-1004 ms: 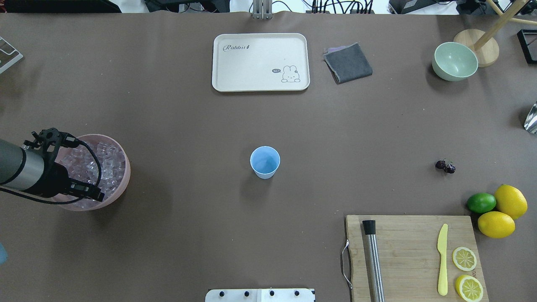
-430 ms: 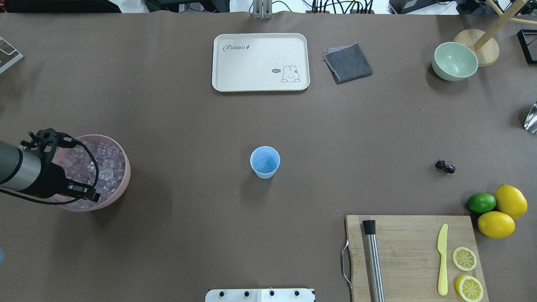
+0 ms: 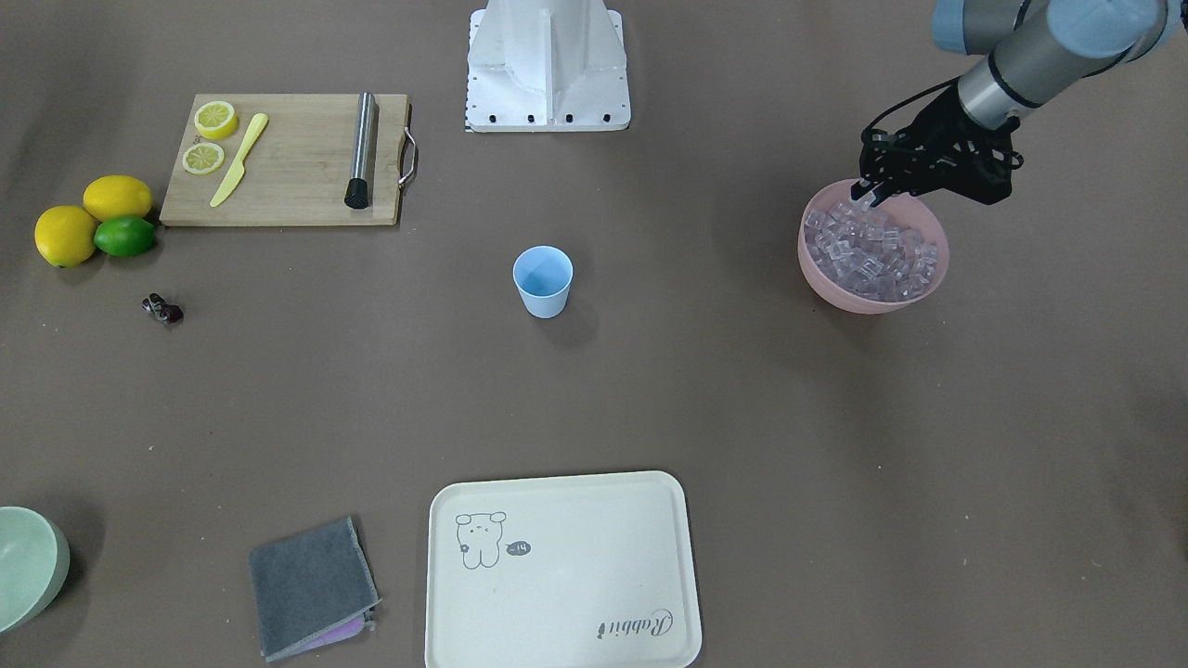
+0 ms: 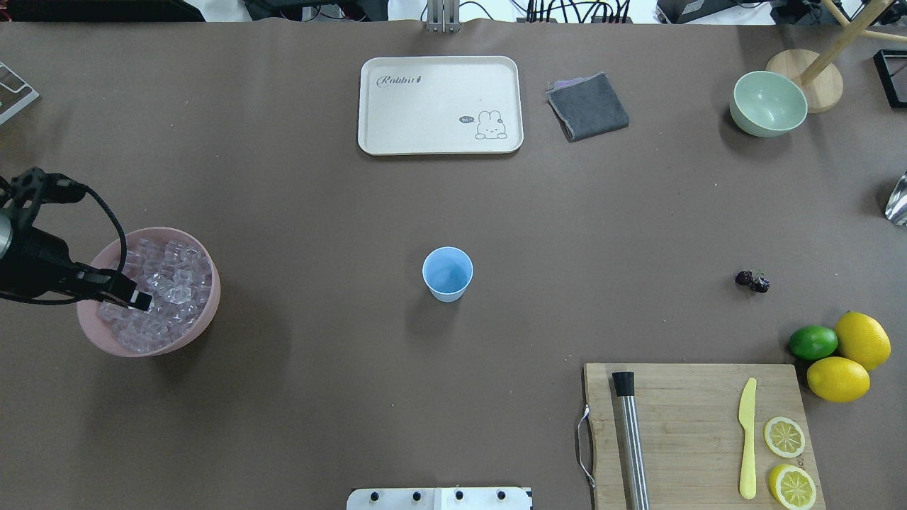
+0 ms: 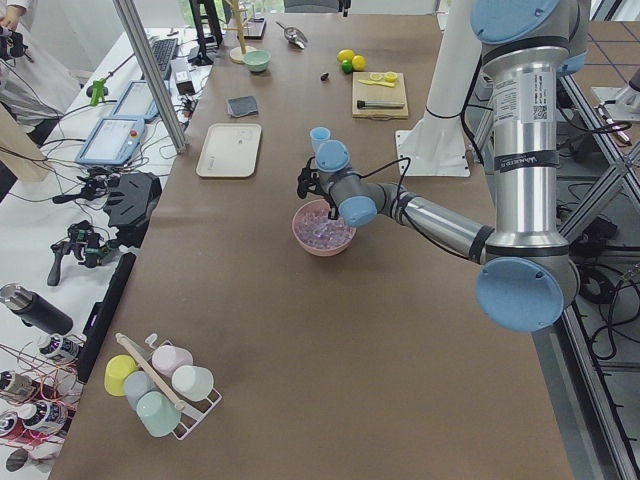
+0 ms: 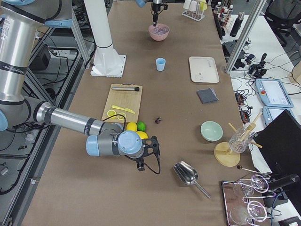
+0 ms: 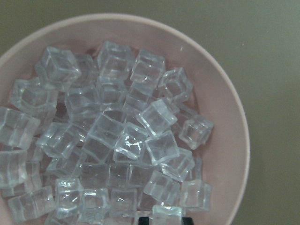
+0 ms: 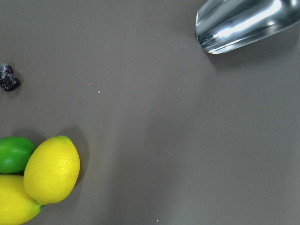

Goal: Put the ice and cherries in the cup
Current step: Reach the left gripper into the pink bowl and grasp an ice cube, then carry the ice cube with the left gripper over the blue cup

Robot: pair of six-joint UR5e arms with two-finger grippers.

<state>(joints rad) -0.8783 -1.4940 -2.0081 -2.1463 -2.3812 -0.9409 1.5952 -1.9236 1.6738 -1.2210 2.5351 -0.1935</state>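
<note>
The light blue cup (image 4: 447, 273) stands upright and empty at the table's middle, also in the front view (image 3: 543, 278). The ice (image 4: 170, 283) fills a pink bowl (image 4: 215, 290) at the left. My left gripper (image 4: 138, 301) hangs over the bowl's near-left part. In the left wrist view its two black fingertips (image 7: 143, 220) hold one clear ice cube (image 7: 167, 213) just above the heap. The dark cherries (image 4: 752, 280) lie on the table at the right, also in the right wrist view (image 8: 8, 79). My right gripper (image 6: 141, 165) shows only in the exterior right view, beyond the lemons; it is open.
A cream tray (image 4: 439, 105), a grey cloth (image 4: 588, 106) and a pale green bowl (image 4: 768, 103) lie at the far side. A cutting board (image 4: 694, 425) with a metal rod, yellow knife and lemon slices is near right, lemons and a lime (image 4: 813, 342) beside it. A metal scoop (image 8: 243, 21) lies near the right gripper.
My left arm has risen over the bowl. The gripper tip has shifted from the bowl's near edge to over the ice at its left.
</note>
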